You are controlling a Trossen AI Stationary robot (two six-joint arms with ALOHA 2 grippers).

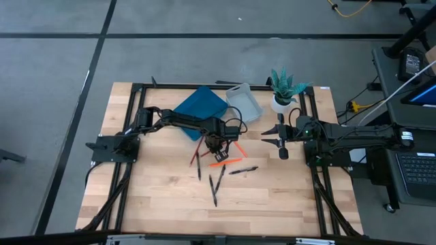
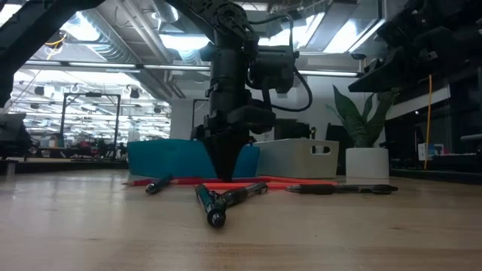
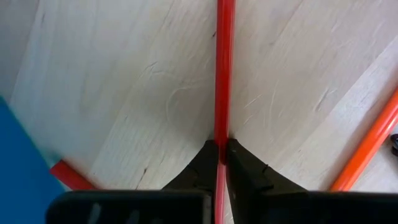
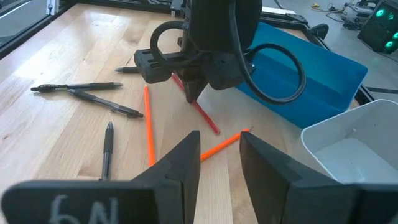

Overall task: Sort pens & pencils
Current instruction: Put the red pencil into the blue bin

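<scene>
My left gripper [image 1: 214, 147] points down at mid-table and is shut on a red pencil [image 3: 224, 68]. Other red and orange pencils [image 1: 225, 162] lie flat around it, including an orange one [image 4: 148, 124]. Several black pens [image 1: 215, 189] lie flat on the wood nearer the near edge; in the right wrist view they show to the left of the left gripper [image 4: 102, 102]. My right gripper [image 4: 217, 162] hovers open above the table to the right of the pile [image 1: 267, 141], touching nothing. My left gripper pinches the red pencil's shaft [image 3: 222, 134] between its two fingers [image 3: 245, 168]. It comes from above, pointing down, one finger on each side of the shaft. The pencil lies flat on the table [image 4: 202, 115], its ends sticking out on both sides of the fingertips.
A blue tray [image 1: 201, 105] and a pale grey bin [image 1: 244, 102] sit at the far side of the table behind the pile. A potted plant [image 1: 283, 92] stands at the far right. Bare wood [image 1: 157, 190] lies to the near left.
</scene>
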